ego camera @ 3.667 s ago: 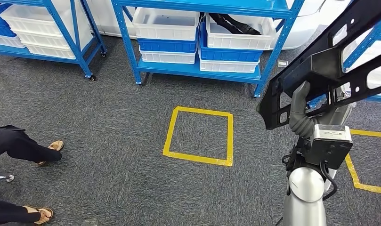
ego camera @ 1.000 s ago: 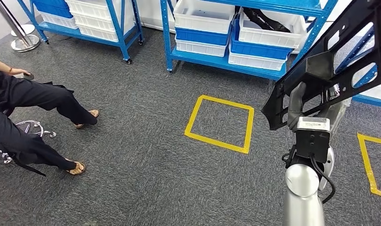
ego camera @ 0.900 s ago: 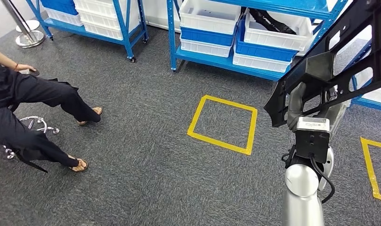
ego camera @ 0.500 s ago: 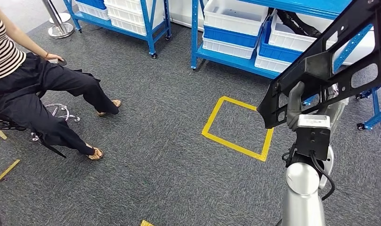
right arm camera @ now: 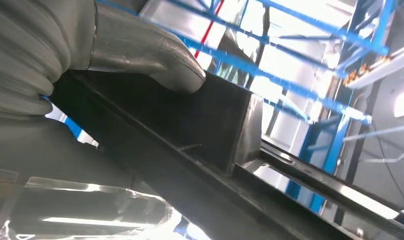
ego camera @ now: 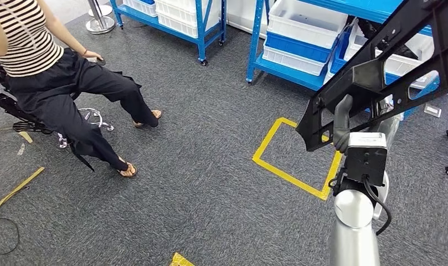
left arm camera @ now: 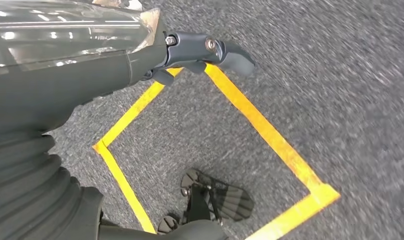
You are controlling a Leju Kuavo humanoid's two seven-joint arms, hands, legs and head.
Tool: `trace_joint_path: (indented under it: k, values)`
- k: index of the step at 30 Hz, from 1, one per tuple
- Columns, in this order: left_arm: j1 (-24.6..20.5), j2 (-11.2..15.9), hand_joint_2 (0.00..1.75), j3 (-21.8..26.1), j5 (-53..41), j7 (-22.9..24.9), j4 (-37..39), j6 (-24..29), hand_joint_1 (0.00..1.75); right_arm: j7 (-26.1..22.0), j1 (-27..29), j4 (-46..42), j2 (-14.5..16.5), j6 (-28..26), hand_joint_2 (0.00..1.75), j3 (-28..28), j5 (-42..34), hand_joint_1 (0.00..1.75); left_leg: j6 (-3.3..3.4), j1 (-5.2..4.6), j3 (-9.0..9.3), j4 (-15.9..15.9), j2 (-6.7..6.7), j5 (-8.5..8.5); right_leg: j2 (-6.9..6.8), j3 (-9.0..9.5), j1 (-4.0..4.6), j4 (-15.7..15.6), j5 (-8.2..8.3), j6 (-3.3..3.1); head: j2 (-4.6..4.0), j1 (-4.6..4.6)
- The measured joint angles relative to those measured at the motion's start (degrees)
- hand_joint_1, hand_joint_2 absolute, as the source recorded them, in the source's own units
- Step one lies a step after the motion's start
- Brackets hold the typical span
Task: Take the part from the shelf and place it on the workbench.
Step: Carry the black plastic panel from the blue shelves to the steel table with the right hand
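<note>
The right hand [ego camera: 343, 124] is gripping the long black part [ego camera: 376, 72], its thumb pressed over the part's upper face and the frame running up and away beyond the fingers. Across the last few seconds the whole head view has been sliding: the blue shelf [ego camera: 255, 39] is drifting off behind the part while a seated person [ego camera: 55, 88] is coming into view, so the robot is turning away from the shelf. The left hand [left arm camera: 209, 50] is hanging over the floor's yellow tape square [left arm camera: 269, 145], holding nothing, fingers held open. Pickup looks done; the workbench is yet to be reached.
</note>
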Motion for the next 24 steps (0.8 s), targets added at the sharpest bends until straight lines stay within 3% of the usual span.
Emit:
trace_joint_path:
  k: [2, 5, 6, 7, 8, 10, 12, 13, 15, 17, 18, 19, 21, 22, 23, 24]
  values:
    - [0.0, 0.0, 1.75, 0.1, 0.1, 0.4, 0.0, 0.5, 0.0, 0.0, -0.4, 0.2, 0.3, 1.0, 1.75, 0.1, -0.9, 1.75, 0.85, 0.07, -0.02, -0.2, -0.96, 0.34, 1.23, -0.95, -0.32, 2.1, -1.37, 0.22, 0.0, 0.2]
    - [-0.2, -0.1, 1.75, 0.2, 0.2, 1.0, 0.0, 1.0, 0.0, 0.3, -1.8, 1.2, 0.7, 2.9, 1.75, 0.2, -2.7, 1.75, 1.68, 0.02, -0.2, -0.2, -2.48, 0.6, 4.03, -6.38, -0.43, 13.6, -6.31, -0.28, 0.0, 0.42]
    - [-0.3, -0.1, 1.75, 0.2, 0.2, 1.2, 0.0, 1.1, 0.0, 0.5, -2.3, 1.7, 0.8, 3.4, 1.75, 0.2, -3.2, 1.75, 1.76, -0.03, -0.26, -0.2, -3.16, 0.64, 4.34, -8.09, -0.41, 17.1, -7.34, -0.24, 0.0, 0.42]
    - [-0.3, -0.2, 1.75, 0.2, 0.2, 1.4, 0.0, 1.2, 0.0, 0.6, -2.7, 2.2, 1.0, 3.6, 1.75, 0.2, -3.5, 1.75, 1.8, -0.08, -0.28, -0.2, -3.88, 0.68, 4.46, -8.75, -0.4, 18.3, -7.36, -0.02, 0.0, 0.43]
    - [-0.3, -0.2, 1.75, 0.2, 0.3, 1.5, 0.0, 1.3, 0.0, 0.7, -3.2, 2.7, 1.2, 3.9, 1.75, 0.3, -3.7, 1.75, 1.8, -0.1, -0.26, -0.2, -4.62, 0.71, 4.58, -8.18, -0.4, 17.0, -6.4, 0.33, 0.0, 0.43]
    - [-0.2, -0.3, 1.75, 0.3, 0.4, 1.7, 0.0, 1.5, 0.0, 0.7, -4.5, 3.6, 1.6, 4.2, 1.75, 0.5, -4.0, 1.75, 1.67, -0.11, -0.22, -0.2, -5.98, 0.81, 5.68, -4.5, -0.48, 8.9, -2.87, 0.89, 0.0, 0.44]
    - [-0.3, -0.4, 1.75, 0.5, 0.6, 1.9, 0.0, 2.0, 0.0, 0.8, -6.4, 5.0, 2.1, 4.8, 1.75, 1.0, -4.6, 1.75, 1.22, -0.32, -0.51, 0.0, -6.97, 0.94, 7.15, -1.47, -0.46, 2.4, -0.43, 0.68, 0.0, 0.4]
    - [-0.3, -0.5, 1.75, 0.7, 0.7, 2.0, 0.0, 2.3, 0.0, 0.8, -7.5, 5.9, 2.5, 5.2, 1.75, 1.3, -4.9, 1.75, 0.92, -0.39, -0.77, 0.1, -7.32, 1.05, 7.56, -1.0, -0.38, 1.2, -0.02, 0.38, 0.0, 0.38]
    - [-0.2, -0.5, 1.75, 1.2, 1.1, 2.3, 0.0, 3.1, 0.0, 0.9, -10.0, 7.9, 3.6, 5.9, 1.75, 2.3, -5.4, 1.75, 0.31, -0.38, -1.24, 0.1, -7.77, 1.22, 6.96, -1.2, -0.36, 1.1, 0.26, -0.25, 0.0, 0.37]
    - [-0.1, -0.6, 1.75, 1.7, 1.5, 2.7, 0.0, 3.8, 0.0, 1.2, -12.9, 10.0, 5.0, 6.4, 1.75, 3.7, -6.0, 1.75, -0.3, -0.41, -2.08, 1.7, -6.17, 0.19, 6.23, -1.32, -0.64, 1.1, 0.51, -0.97, 0.0, 0.14]
    - [-0.2, -0.6, 1.75, 2.0, 1.6, 2.8, 0.0, 4.1, 0.0, 1.4, -14.4, 11.1, 5.8, 6.5, 1.75, 4.5, -6.3, 1.75, -0.63, -0.4, -3.21, 4.1, -4.82, -1.26, 5.78, -1.31, -0.78, 1.0, 0.58, -1.35, 0.0, -0.08]
    - [-0.3, -0.6, 1.75, 2.2, 1.8, 2.8, 0.0, 4.3, 0.0, 1.7, -15.9, 12.1, 6.4, 6.6, 1.75, 5.3, -6.7, 1.75, -0.94, -0.35, -4.93, 7.6, -3.48, -3.14, 5.28, -1.3, -0.67, 1.0, 0.55, -1.61, 0.0, -0.3]
    - [-0.4, -0.7, 1.75, 2.7, 2.0, 2.8, 0.0, 4.5, 0.0, 2.3, -18.3, 14.2, 7.5, 6.7, 1.75, 6.7, -7.3, 1.75, -1.38, -0.09, -8.75, 15.2, -2.43, -6.24, 4.08, -1.3, -0.45, 1.0, 0.44, -1.92, 0.0, -0.52]
    - [-0.4, -0.7, 1.75, 3.0, 2.1, 2.8, 0.0, 4.6, 0.0, 2.5, -19.4, 15.3, 8.0, 6.7, 1.75, 7.3, -7.6, 1.75, -1.5, 0.0, -9.74, 17.0, -2.31, -6.45, 3.47, -1.29, -0.38, 1.0, 0.38, -1.99, 0.0, -0.52]
    - [-0.4, -0.7, 1.75, 3.2, 2.3, 2.8, 0.0, 4.8, 0.0, 2.7, -20.4, 16.3, 8.6, 6.8, 1.75, 7.9, -7.9, 1.75, -1.55, 0.05, -9.54, 16.3, -2.15, -5.53, 2.89, -1.26, -0.35, 1.0, 0.32, -2.05, 0.0, -0.53]
    - [-0.4, -0.7, 1.75, 3.5, 2.5, 2.8, 0.0, 5.0, 0.0, 2.9, -21.7, 17.4, 9.2, 6.8, 1.75, 8.6, -8.3, 1.75, -1.54, 0.09, -8.16, 13.4, -1.79, -3.72, 2.36, -1.2, -0.34, 1.1, 0.22, -2.07, 0.0, -0.54]
